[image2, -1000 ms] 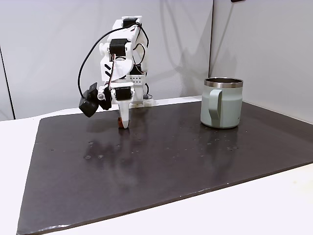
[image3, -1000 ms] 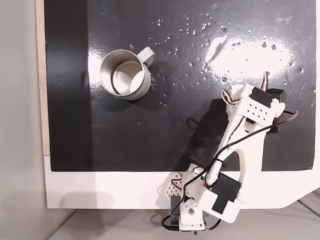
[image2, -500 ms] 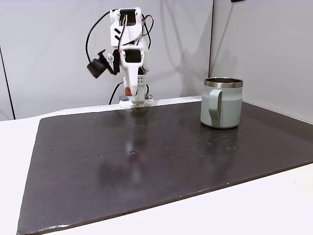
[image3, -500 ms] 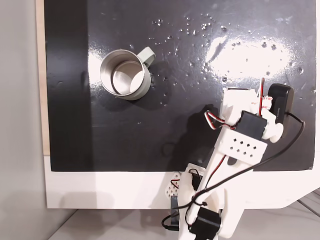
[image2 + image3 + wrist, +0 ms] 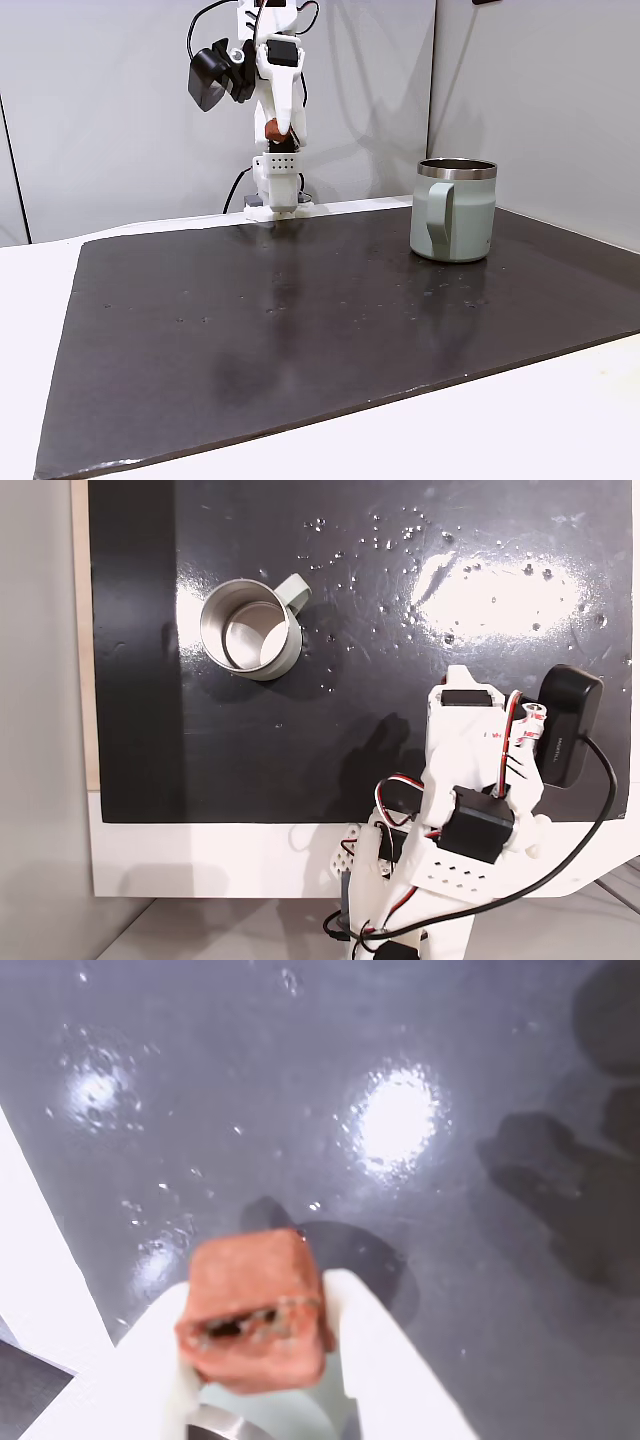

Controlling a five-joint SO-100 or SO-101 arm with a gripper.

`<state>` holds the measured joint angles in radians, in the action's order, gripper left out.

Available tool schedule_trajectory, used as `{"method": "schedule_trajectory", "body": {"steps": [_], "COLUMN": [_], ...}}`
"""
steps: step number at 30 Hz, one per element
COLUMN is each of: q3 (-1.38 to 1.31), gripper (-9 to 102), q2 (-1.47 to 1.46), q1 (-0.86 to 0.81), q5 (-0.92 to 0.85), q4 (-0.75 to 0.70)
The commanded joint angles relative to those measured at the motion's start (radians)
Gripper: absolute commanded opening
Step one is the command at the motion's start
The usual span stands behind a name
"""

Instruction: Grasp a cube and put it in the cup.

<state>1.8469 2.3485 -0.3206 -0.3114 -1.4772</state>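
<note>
One cube is present: a reddish-brown block with a chipped, pitted lower face, clamped between the two white fingers of the gripper in the wrist view, with one finger pressed against each side of it. In a fixed view from the front, the same cube appears as a small reddish spot at the tip of the gripper, held high in the air above the arm's base and well clear of the mat. One cup stands upright on the mat, a pale sage-green mug with a bare steel rim and its handle turned toward the camera; it is well apart from the gripper, to the right in this view. In the fixed view from above, the cup sits at the upper left of the dark mat, its handle pointing to the upper right and its interior showing bare metal with nothing visible inside. One arm is in that view, folded over the lower right part of the mat, with one black camera module mounted at its side; the fingertips and the cube are mostly hidden under the arm's body there. The mat surface is glossy, with bright light reflections and scattered small specks. The mat lies on one white table.
</note>
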Motion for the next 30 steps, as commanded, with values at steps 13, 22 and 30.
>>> {"method": "schedule_trajectory", "body": {"steps": [13, 22, 30], "q3": [-0.321, -0.594, -0.873], "gripper": [6, 6, 5], "q2": [-0.167, -0.357, -0.577], "q1": [0.133, 0.298, 0.396], "q5": [0.110, 0.256, 0.350], "q4": [-0.058, -0.172, -0.247]}}
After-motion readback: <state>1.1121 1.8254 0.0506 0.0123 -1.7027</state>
